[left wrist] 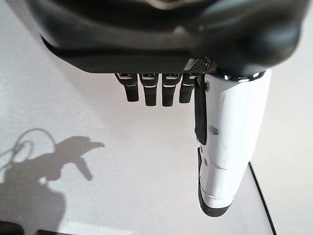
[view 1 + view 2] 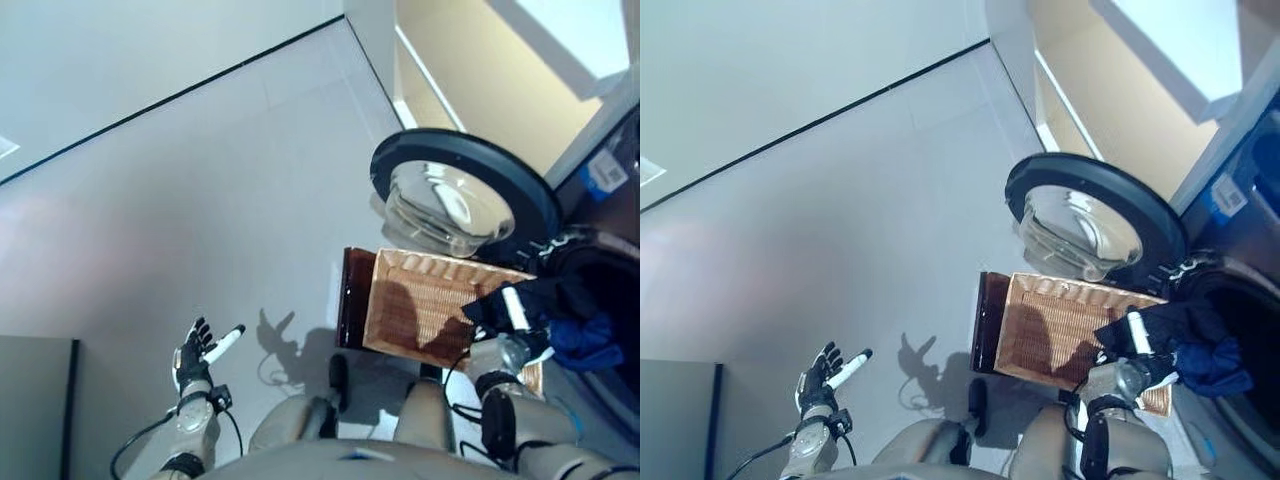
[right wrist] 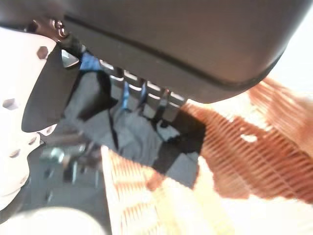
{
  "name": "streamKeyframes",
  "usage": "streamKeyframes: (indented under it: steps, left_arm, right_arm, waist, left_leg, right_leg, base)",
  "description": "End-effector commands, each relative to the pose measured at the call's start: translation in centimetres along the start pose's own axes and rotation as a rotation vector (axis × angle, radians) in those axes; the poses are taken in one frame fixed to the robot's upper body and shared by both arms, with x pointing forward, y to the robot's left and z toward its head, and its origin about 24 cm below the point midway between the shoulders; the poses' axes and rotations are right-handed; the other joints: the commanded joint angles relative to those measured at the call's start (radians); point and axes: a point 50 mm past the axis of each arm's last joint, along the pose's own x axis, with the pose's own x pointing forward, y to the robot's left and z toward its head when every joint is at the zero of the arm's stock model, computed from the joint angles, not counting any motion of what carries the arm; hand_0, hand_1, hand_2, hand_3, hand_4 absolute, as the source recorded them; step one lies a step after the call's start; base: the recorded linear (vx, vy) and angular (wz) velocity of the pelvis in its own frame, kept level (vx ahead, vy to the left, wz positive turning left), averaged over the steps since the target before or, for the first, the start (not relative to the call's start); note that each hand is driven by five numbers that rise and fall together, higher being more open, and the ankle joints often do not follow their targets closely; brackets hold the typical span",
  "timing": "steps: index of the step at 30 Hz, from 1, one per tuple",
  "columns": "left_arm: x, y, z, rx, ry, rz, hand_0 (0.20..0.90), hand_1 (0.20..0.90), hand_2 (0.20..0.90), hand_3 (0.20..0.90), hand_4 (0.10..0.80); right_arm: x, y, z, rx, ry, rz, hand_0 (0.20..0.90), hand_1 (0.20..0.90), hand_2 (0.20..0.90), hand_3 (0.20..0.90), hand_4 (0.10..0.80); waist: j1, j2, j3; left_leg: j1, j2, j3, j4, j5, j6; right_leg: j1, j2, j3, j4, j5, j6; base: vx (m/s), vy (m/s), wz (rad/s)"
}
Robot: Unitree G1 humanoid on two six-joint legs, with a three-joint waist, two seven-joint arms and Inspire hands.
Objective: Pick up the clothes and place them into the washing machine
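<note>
open round door (image 2: 462, 203) juts beside the wicker basket (image 2: 430, 310); drum opening (image 2: 1240, 330) seems partly filled by cloth.

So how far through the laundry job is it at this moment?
The washing machine door stands open and the wicker basket looks emptied. In hand: the right hand is open against dark clothes, with blue cloth beside, at the drum opening, not clearly released. Left: pushing them inside. The left hand hangs open, idle.

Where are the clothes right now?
The dark and blue clothes are by the open right hand, on the robot's right, between the wicker basket and the washing machine's opening.
</note>
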Motion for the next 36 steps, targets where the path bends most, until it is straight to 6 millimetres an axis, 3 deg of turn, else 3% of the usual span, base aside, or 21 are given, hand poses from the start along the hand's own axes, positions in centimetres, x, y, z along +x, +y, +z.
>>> streamKeyframes:
  steps: [1,3,7,9,11,15,18,21,22,23,24,25,26,27,28,29,31,32,33,34,36]
  left_arm:
    - [0.9,3.0,0.8,0.125,-0.027,0.065,0.9,0.9,0.9,0.9,0.8]
    - [0.4,3.8,-0.7,0.161,0.05,0.073,0.9,0.9,0.9,0.9,0.8]
    - [-0.3,5.0,-2.1,0.171,0.124,0.102,0.9,0.9,0.9,0.9,0.8]
    - [-1.0,5.6,-3.4,0.205,0.18,0.094,0.9,0.9,0.9,0.9,0.8]
    - [-1.1,5.7,-3.6,0.208,0.189,0.098,0.9,0.9,0.9,0.9,0.8]
    - [-1.3,6.7,-3.8,0.216,0.212,0.133,0.9,0.9,0.9,0.9,0.8]
    - [-1.2,7.2,-3.7,0.19,0.21,0.161,0.9,0.9,0.9,0.9,0.8]
    - [-0.8,6.1,-3.4,0.132,0.205,0.166,0.9,0.9,0.9,0.9,0.8]
    - [-0.9,5.5,-3.4,0.111,0.202,0.152,0.9,0.9,0.9,0.9,0.8]
    - [-0.9,5.5,-3.4,0.111,0.202,0.152,0.9,0.9,0.9,0.9,0.8]
    - [-0.9,5.1,-3.5,0.105,0.204,0.142,0.9,0.9,0.9,0.9,0.8]
    - [-1.0,4.6,-3.8,0.1,0.213,0.131,0.9,0.9,0.9,0.9,0.8]
    - [-1.0,4.6,-3.8,0.1,0.214,0.131,0.9,0.9,0.9,0.9,0.8]
    - [-1.1,4.5,-3.9,0.095,0.219,0.129,0.9,0.9,0.9,0.9,0.8]
    - [-1.2,4.5,-4.0,0.086,0.22,0.131,0.9,0.9,0.9,0.9,0.8]
    - [-1.4,4.8,-4.2,0.075,0.226,0.148,0.9,0.9,0.9,0.9,0.8]
    - [-1.2,5.2,-3.9,0.077,0.219,0.161,0.9,0.9,0.9,0.9,0.8]
    - [-0.9,5.6,-3.4,0.065,0.205,0.184,0.9,0.9,0.9,0.9,0.8]
    - [-0.8,5.6,-3.4,0.065,0.204,0.184,0.9,0.9,0.9,0.9,0.8]
    - [-0.3,5.6,-2.6,0.081,0.181,0.177,0.9,0.9,0.9,0.9,0.8]
    - [-0.1,5.5,-2.2,0.083,0.169,0.172,0.9,0.9,0.9,0.9,0.8]
  right_arm:
    - [0.0,-1.7,-0.1,-0.109,-0.058,0.065,0.9,0.9,0.9,0.9,0.8]
    - [-0.2,-4.1,-2.0,-0.2,0.016,0.041,0.9,0.9,0.9,0.9,0.8]
    - [-1.4,-7.1,-4.7,-0.384,0.095,0.063,0.9,0.9,0.9,0.9,0.8]
    - [-2.4,-9.9,-6.6,-0.534,0.163,0.053,0.9,0.9,0.9,0.9,0.8]
    - [-2.8,-10.6,-7.2,-0.564,0.183,0.047,0.9,0.9,0.9,0.9,0.8]
    - [-4.1,-12.1,-8.8,-0.596,0.24,0.046,0.9,0.9,0.9,0.9,0.8]
    - [-4.6,-11.9,-9.5,-0.593,0.251,0.069,0.9,0.9,0.9,0.9,0.8]
    - [-4.3,-11.2,-9.1,-0.556,0.222,0.073,0.9,0.9,0.9,0.9,0.8]
    - [-4.1,-11.1,-8.7,-0.555,0.209,0.069,0.9,0.9,0.9,0.9,0.8]
    - [-4.1,-11.1,-8.6,-0.555,0.208,0.069,0.9,0.9,0.9,0.9,0.8]
    - [-3.9,-10.7,-8.4,-0.571,0.193,0.082,0.9,0.9,0.9,0.9,0.8]
    - [-3.7,-10.1,-8.1,-0.581,0.174,0.094,0.9,0.9,0.9,0.9,0.8]
    - [-3.7,-10.1,-8.1,-0.582,0.174,0.094,0.9,0.9,0.9,0.9,0.8]
    - [-3.7,-9.8,-8.1,-0.579,0.165,0.099,0.9,0.9,0.9,0.9,0.8]
    - [-3.6,-9.2,-8.0,-0.585,0.153,0.116,0.9,0.9,0.9,0.9,0.8]
    - [-3.7,-8.0,-8.1,-0.599,0.14,0.157,0.9,0.9,0.9,0.9,0.8]
    - [-3.9,-7.4,-8.2,-0.58,0.136,0.17,0.9,0.9,0.9,0.9,0.8]
    - [-4.2,-6.7,-8.6,-0.563,0.143,0.19,0.9,0.9,0.9,0.9,0.8]
    - [-4.2,-6.7,-8.6,-0.563,0.143,0.19,0.9,0.9,0.9,0.9,0.8]
    - [-4.3,-6.2,-8.7,-0.572,0.145,0.222,0.9,0.9,0.9,0.9,0.8]
    - [-4.3,-5.9,-8.6,-0.56,0.139,0.223,0.9,0.9,0.9,0.9,0.8]
  waist:
    - [-0.004,-0.059,-0.091]
    - [-0.004,-0.083,-0.116]
    - [-0.014,-0.115,-0.149]
    - [-0.025,-0.136,-0.161]
    - [-0.027,-0.141,-0.165]
    - [-0.036,-0.167,-0.173]
    - [-0.034,-0.196,-0.156]
    - [-0.03,-0.219,-0.119]
    - [-0.02,-0.214,-0.117]
    - [-0.02,-0.216,-0.119]
    - [-0.012,-0.211,-0.123]
    - [-0.009,-0.2,-0.132]
    - [-0.007,-0.202,-0.132]
    - [-0.006,-0.19,-0.139]
    - [0.009,-0.184,-0.144]
    - [0.024,-0.185,-0.148]
    - [0.021,-0.198,-0.147]
    - [0.018,-0.201,-0.14]
    - [0.019,-0.203,-0.139]
    - [-0.003,-0.196,-0.109]
    - [-0.017,-0.188,-0.099]
  left_leg:
    - [-0.033,0.01,0.015,0.026,-0.049,-0.072]
    - [-0.004,0.016,0.016,0.007,-0.049,-0.072]
    - [0.054,0.034,0.023,-0.027,-0.043,-0.076]
    - [0.082,0.054,0.029,-0.032,-0.039,-0.082]
    - [0.093,0.061,0.028,-0.035,-0.038,-0.084]
    - [0.102,0.116,0.026,-0.012,-0.024,-0.105]
    - [0.069,0.143,0.036,0.14,-0.044,-0.107]
    - [-0.028,0.128,0.095,0.343,0.003,-0.091]
    - [-0.043,0.069,0.093,0.319,-0.024,-0.079]
    - [-0.044,0.068,0.093,0.314,-0.018,-0.079]
    - [-0.072,0.01,0.09,0.276,-0.036,-0.065]
    - [-0.105,-0.019,0.127,0.198,-0.003,-0.054]
    - [-0.102,-0.02,0.129,0.193,-0.001,-0.053]
    - [-0.107,-0.019,0.186,0.122,0.036,-0.057]
    - [-0.093,-0.027,0.184,0.086,0.043,-0.05]
    - [-0.053,-0.047,0.132,0.066,0.032,-0.029]
    - [-0.016,-0.046,0.131,0.061,0.017,-0.011]
    - [0.039,-0.038,0.14,0.035,-0.009,0.014]
    - [0.04,-0.04,0.142,0.033,-0.008,0.015]
    - [0.078,-0.029,0.134,0.029,-0.016,0.035]
    - [0.086,-0.024,0.112,0.029,-0.011,0.042]
  right_leg:
    - [0.166,0.017,-0.011,-0.225,0.057,-0.015]
    - [0.196,0.024,-0.022,-0.25,0.066,-0.012]
    - [0.243,0.044,-0.029,-0.274,0.068,-0.012]
    - [0.268,0.065,-0.024,-0.282,0.063,-0.017]
    - [0.276,0.073,-0.023,-0.285,0.06,-0.02]
    - [0.303,0.123,-0.011,-0.289,0.043,-0.043]
    - [0.327,0.156,0.004,-0.292,0.039,-0.069]
    - [0.354,0.155,-0.012,-0.295,0.042,-0.094]
    - [0.36,0.16,-0.004,-0.296,0.036,-0.095]
    - [0.356,0.159,-0.004,-0.297,0.039,-0.095]
    - [0.359,0.165,0.003,-0.299,0.037,-0.095]
    - [0.372,0.201,0.012,-0.304,0.037,-0.091]
    - [0.372,0.2,0.014,-0.304,0.036,-0.09]
    - [0.388,0.227,0.016,-0.303,0.021,-0.088]
    - [0.398,0.245,0.027,-0.299,0.008,-0.089]
    - [0.404,0.264,0.035,-0.252,-0.02,-0.09]
    - [0.395,0.269,0.027,-0.147,-0.04,-0.085]
    - [0.343,0.261,-0.002,0.014,-0.003,-0.034]
    - [0.339,0.259,0.0,0.025,-0.008,-0.032]
    - [0.259,0.241,0.007,0.203,0.089,0.03]
    - [0.219,0.247,0.029,0.282,0.097,0.03]
  base:
    - [0.061,-0.024,0.04]
    - [0.087,-0.05,-0.05]
    - [0.063,-0.084,-0.08]
    - [0.026,-0.133,-0.1]
    - [0.003,-0.096,-0.08]
    - [-0.031,-0.21,-0.08]
    - [-0.054,-0.264,-0.04]
    - [-0.061,-0.182,-0.22]
    - [0.022,-0.083,0.25]
    - [0.098,-0.038,0.09]
    - [0.158,-0.068,-0.32]
    - [0.168,-0.067,-0.55]
    - [0.193,-0.076,-0.26]
    - [0.16,-0.028,-0.16]
    - [0.291,-0.043,0.01]
    - [0.209,-0.021,-0.14]
    - [0.192,-0.023,-0.48]
    - [0.161,-0.014,-0.6]
    - [0.096,0.0,-0.36]
    - [0.009,0.002,-0.11]
    - [0.035,-0.009,0.08]
